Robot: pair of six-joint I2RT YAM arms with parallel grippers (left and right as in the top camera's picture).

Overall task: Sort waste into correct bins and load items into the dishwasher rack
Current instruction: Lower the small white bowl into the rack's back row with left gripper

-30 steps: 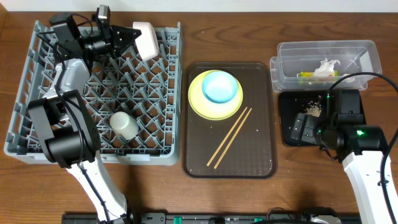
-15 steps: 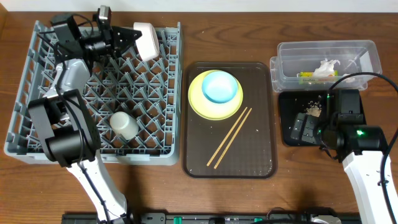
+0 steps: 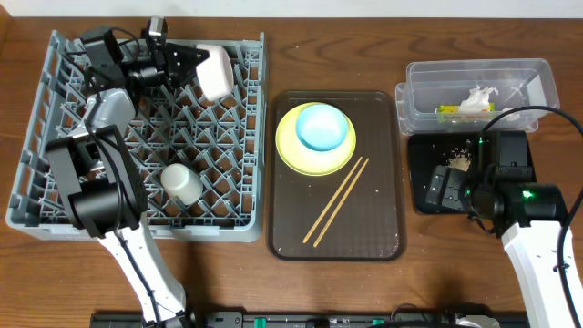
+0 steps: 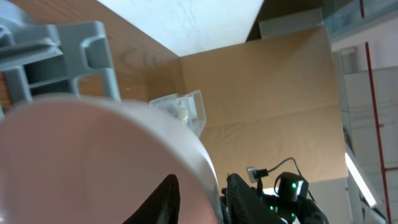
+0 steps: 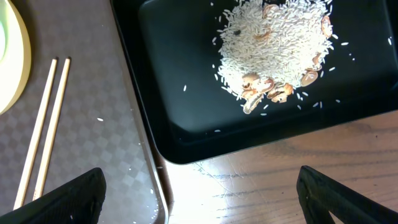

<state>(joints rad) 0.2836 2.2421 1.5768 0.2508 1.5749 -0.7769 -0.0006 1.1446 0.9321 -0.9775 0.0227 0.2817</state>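
The round white bowl (image 3: 215,71) is seen at the far edge of the large grey plastic pegged rack (image 3: 55,200). It is tilted over the pegs, whereas a second ago it was held more upright and closer to the far rim. The left claw (image 3: 191,60) has been shifted with it, slightly inward over the rack. In the left wrist view the bowl (image 4: 93,168) fills the lower left of the frame and its rim is seen between the two dark fingers (image 4: 166,196). Whether they press on it cannot be told.

The small white cup (image 3: 182,183) is left unmoved on its side among the pegs nearer the front.

The right claw (image 3: 444,187) is held where it was, spread wide with nothing in it, over the near left part of the shallow black rectangular tray (image 3: 421,202). Beige rice-like crumbs (image 5: 273,43) are heaped in that tray (image 5: 186,124).

Unchanged as well: the crumpled white tissue (image 3: 478,98) and the small yellow-green wrapper (image 3: 448,111) lie in the clear plastic rectangular tub (image 3: 537,77). The light blue bowl (image 3: 324,128) sits on the round yellow plate (image 3: 290,150), and the wooden chopsticks (image 3: 335,202) lie beside them on the brown serving tray (image 3: 364,228), which rests on the wooden surface (image 3: 228,282)
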